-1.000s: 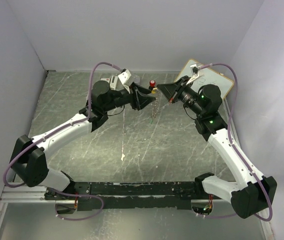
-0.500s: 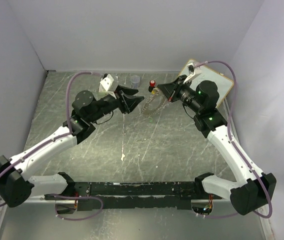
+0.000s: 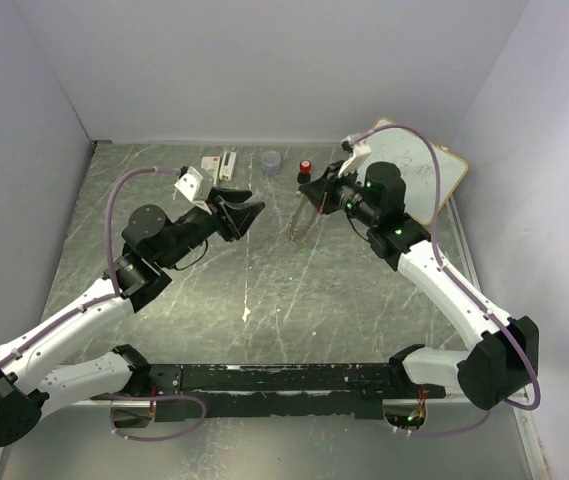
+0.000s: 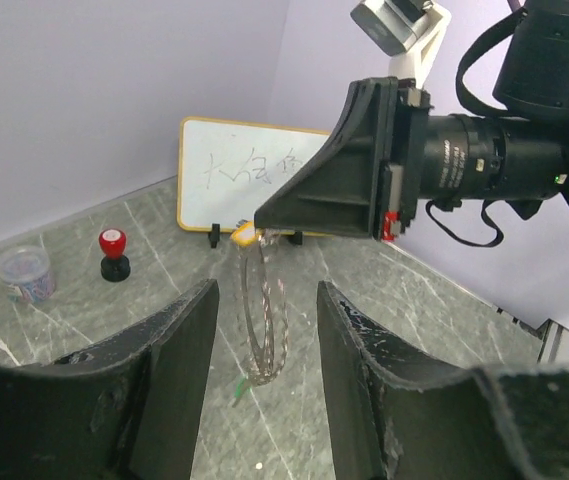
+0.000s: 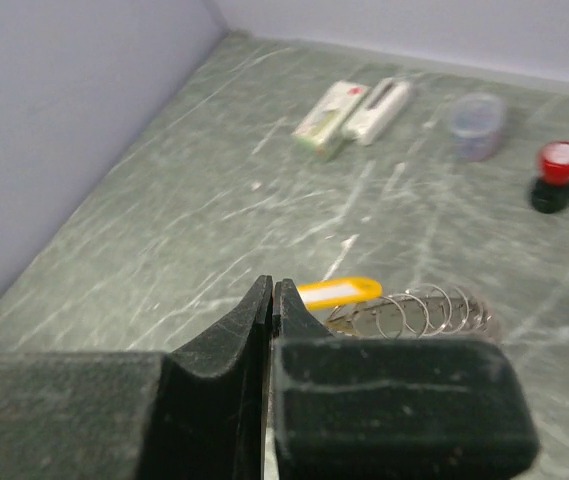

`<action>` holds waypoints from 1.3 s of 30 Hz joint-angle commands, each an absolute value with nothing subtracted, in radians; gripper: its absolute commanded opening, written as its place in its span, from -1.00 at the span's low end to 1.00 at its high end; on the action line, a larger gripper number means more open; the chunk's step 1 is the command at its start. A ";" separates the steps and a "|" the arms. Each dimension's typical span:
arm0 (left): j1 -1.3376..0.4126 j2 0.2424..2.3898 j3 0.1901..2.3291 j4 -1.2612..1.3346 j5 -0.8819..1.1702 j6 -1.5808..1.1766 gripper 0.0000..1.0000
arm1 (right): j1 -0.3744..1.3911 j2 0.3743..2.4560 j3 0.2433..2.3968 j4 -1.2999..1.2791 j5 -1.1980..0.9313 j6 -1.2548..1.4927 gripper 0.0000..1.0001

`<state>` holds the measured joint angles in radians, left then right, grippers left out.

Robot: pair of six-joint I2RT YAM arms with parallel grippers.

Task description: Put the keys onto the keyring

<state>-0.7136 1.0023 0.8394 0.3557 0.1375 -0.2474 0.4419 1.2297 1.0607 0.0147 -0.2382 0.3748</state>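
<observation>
Our left hand (image 4: 266,290) gapes empty; our right hand (image 4: 261,222) pinches one yellow key (image 5: 339,292), one keyring (image 4: 261,320) dangling; one green key (image 4: 238,391) hangs from the keyring.

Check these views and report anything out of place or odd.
One thing: the keyring hangs on edge from the shut right gripper instead of lying flat, with the yellow key at the fingertips. A small green piece, possibly the other key, hangs from the bottom of the keyring. Nothing looks spilled or damaged.

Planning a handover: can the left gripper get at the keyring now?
Probably yes: the open left gripper faces the keyring hanging from the shut right gripper, with nothing between them.
</observation>
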 commanded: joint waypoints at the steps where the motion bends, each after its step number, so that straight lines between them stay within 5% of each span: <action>1: -0.715 0.992 0.824 0.340 0.131 -0.256 0.08 | 0.489 1.202 1.026 0.201 -0.397 0.326 -1.00; 5: -0.715 1.005 0.821 0.345 0.170 -0.270 0.08 | 0.489 1.211 1.090 -0.023 0.098 0.377 -1.00; 7: -0.716 1.013 0.816 0.356 0.187 -0.278 0.07 | 0.489 1.195 1.079 -0.016 0.156 0.385 -1.00; 39: -0.716 1.337 1.006 0.545 0.513 -0.270 -0.01 | 0.489 1.035 1.026 0.070 -0.084 0.449 -1.00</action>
<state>-0.7136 1.3190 0.9447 0.4873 0.4641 -0.2878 0.4900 1.0676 1.0359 -0.0029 -0.0353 0.4370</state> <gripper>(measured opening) 0.492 0.006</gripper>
